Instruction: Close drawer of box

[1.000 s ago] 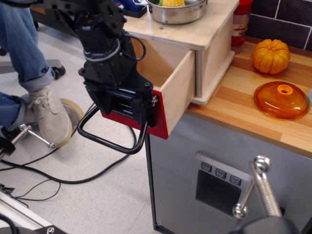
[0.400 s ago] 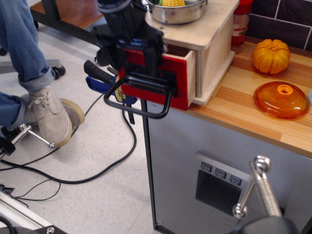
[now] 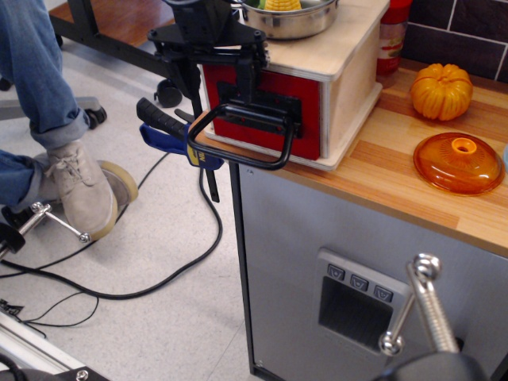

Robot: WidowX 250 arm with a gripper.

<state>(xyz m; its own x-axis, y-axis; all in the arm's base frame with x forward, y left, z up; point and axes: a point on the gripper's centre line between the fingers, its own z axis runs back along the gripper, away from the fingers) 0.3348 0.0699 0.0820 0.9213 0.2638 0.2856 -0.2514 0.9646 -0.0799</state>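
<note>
No gap shows between drawer (image 3: 266, 111) and box (image 3: 349, 79).

Box (image 3: 349, 67): pale plywood, smooth, matt. Drawer (image 3: 309, 99): glossy red front, matt black plate, black loop handle (image 3: 238, 143) with slight sheen. Gripper (image 3: 210, 40): matt black, metal or plastic, cannot tell. Bowl (image 3: 290, 20): shiny metal. Counter (image 3: 413, 190): wood, smooth, faint sheen. Cabinet (image 3: 294, 262): grey metal, matt. Lid (image 3: 459, 163): translucent orange, glossy. Pumpkin (image 3: 441, 90): orange, glossy, plastic-looking. Jeans (image 3: 36, 71): blue denim cloth. Shoe (image 3: 79, 190): beige cloth, matt.
</note>
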